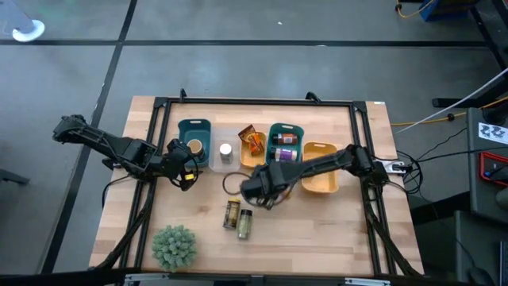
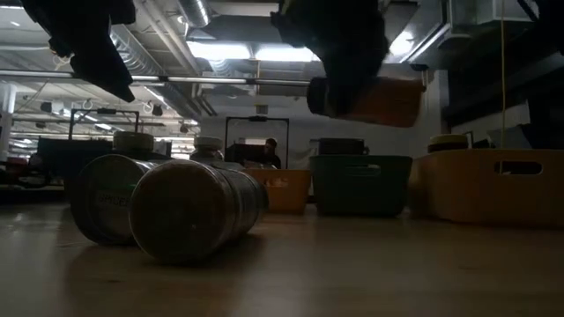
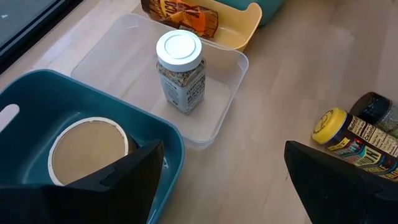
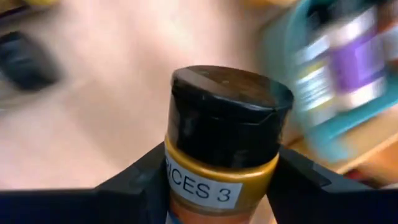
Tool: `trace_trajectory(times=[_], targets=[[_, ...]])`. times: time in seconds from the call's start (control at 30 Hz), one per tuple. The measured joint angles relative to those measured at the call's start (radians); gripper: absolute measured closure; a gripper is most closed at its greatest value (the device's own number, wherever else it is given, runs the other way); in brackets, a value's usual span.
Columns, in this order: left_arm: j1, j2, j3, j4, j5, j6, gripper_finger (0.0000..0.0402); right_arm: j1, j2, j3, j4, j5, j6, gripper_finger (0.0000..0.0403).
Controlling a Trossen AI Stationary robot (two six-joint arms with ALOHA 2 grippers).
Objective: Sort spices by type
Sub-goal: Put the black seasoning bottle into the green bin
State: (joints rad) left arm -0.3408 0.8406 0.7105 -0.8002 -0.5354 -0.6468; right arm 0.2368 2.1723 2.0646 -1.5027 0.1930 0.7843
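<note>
Tabletop low view: right tool [image 2: 339,92] lifts black-capped bottle [image 4: 221,140].

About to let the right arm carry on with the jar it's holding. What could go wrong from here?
The right gripper holds the black-lidded, orange-labelled spice bottle in the air; a weak grip could drop it.

Two jars lying on their sides on the wooden table could roll if bumped.

The left gripper, open over the teal tray, sits close to the white-lidded jar in the clear tray.
</note>
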Motion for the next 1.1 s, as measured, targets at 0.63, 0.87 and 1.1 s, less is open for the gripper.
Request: trace_trajectory(times=[0.63, 0.87, 1.1], targets=[[0.000, 0.000, 0.000, 0.000, 0.000, -0.003, 0.0084, -0.339, 0.004, -0.063, 0.023, 0.203, -0.686, 0.0197], [0.000, 0.000, 0.000, 0.000, 0.000, -0.006, 0.0084, -0.391, 0.004, -0.141, 0.125, 0.152, -0.829, 0.0197], [0.000, 0.000, 0.000, 0.000, 0.000, -0.008, 0.0084, -0.417, 0.005, -0.196, 0.126, 0.150, -0.921, 0.0184]])
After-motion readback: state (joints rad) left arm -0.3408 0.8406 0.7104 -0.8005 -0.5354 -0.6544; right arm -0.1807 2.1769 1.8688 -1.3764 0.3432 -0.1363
